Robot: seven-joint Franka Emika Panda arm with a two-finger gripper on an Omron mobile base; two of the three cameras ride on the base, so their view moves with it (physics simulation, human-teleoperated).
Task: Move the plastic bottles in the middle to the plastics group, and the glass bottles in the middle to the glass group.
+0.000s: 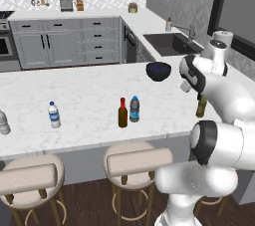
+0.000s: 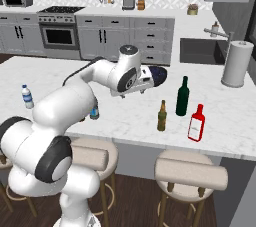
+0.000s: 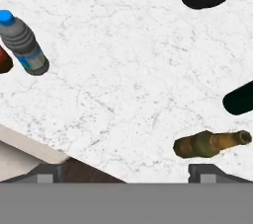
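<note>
with its claw (image 3: pixel 126 171) spread apart and empty, the arm is hovering high and well clear of the olive-amber bottle (image 3: pixel 210 143) by the counter (image 3: pixel 123 70) edge.

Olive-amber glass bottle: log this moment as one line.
olive-amber glass bottle: upright on white marble counter, beside tall green bottle | tool: open, empty, above counter | dark brown bottle: mid-counter

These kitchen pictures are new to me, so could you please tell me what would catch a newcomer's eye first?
The white arm reaches over the marble island, its open gripper above bare counter. To its right an olive-amber bottle stands by the green wine bottle and red bottle. In the middle a brown bottle stands beside a bluish bottle, and a dark bowl sits farther back.
</note>
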